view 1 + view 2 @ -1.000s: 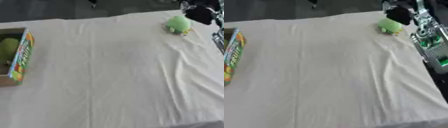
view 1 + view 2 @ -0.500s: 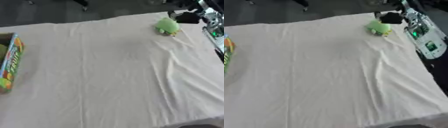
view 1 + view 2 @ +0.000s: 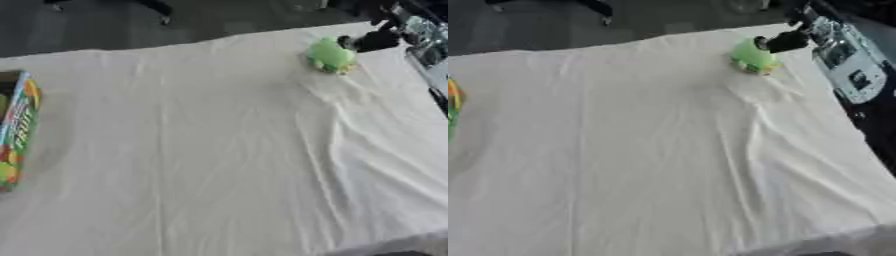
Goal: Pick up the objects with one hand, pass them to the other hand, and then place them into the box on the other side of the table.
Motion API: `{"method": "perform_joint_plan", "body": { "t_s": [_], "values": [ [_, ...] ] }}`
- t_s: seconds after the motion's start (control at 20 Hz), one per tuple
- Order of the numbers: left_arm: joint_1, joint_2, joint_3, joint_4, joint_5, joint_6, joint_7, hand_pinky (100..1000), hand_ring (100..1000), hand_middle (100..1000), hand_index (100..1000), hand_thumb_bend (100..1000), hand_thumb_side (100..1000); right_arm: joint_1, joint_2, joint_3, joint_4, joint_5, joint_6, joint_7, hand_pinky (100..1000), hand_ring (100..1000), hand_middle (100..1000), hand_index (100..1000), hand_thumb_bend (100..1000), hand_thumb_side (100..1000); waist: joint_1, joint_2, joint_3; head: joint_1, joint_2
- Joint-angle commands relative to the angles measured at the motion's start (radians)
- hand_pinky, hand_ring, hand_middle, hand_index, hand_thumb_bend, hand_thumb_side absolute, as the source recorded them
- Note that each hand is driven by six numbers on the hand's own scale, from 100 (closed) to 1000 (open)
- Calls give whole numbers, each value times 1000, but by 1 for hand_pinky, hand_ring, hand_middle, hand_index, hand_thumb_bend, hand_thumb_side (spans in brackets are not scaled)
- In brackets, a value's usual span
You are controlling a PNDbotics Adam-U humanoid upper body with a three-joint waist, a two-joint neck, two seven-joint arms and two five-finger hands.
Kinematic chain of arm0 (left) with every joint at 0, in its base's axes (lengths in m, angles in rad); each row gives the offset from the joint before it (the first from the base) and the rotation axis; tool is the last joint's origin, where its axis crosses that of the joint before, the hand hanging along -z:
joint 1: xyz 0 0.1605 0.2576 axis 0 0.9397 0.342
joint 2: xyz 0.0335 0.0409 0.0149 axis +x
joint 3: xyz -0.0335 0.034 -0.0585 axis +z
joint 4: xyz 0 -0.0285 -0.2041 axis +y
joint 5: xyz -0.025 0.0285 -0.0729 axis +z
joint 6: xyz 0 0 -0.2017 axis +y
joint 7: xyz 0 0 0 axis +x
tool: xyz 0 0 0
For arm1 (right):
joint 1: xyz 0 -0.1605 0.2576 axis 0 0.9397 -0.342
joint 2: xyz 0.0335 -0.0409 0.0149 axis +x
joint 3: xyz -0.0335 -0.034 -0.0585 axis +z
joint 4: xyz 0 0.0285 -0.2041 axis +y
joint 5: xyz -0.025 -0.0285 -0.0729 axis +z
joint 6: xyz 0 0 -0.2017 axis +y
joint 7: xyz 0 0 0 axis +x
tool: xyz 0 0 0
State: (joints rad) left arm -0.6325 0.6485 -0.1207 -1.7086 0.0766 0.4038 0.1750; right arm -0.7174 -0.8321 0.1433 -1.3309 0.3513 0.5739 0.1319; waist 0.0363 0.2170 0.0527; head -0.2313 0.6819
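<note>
We see the green toy point(image 3: 330, 55) at the far right corner of the table point(image 3: 219, 150) (cloth-covered). Right robot hand point(image 3: 374, 41) is above its right side; finger state: cannot tell. The box point(image 3: 17, 127) sits at the left edge, well apart.

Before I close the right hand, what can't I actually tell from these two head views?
- Right hand: blurred at the green toy in both views; finger pose cannot be told.
- Green toy: too soft to say more than that it looks like a plush turtle.
- Box: cut by the left edge in both views; its contents are hidden.
- Left hand: in neither view.
</note>
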Motion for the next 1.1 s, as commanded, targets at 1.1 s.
{"method": "perform_joint_plan", "body": {
  "t_s": [1.1],
  "values": [
    [-6, 2, 13, -21, 20, 5, 31, 623, 697, 642, 743, 462, 575, -168, 38, -9, 328, 217, -127, 131, 843, 842, 827, 873, 546, 343, 8, 12, 28, -33, -33]
  ]
}}
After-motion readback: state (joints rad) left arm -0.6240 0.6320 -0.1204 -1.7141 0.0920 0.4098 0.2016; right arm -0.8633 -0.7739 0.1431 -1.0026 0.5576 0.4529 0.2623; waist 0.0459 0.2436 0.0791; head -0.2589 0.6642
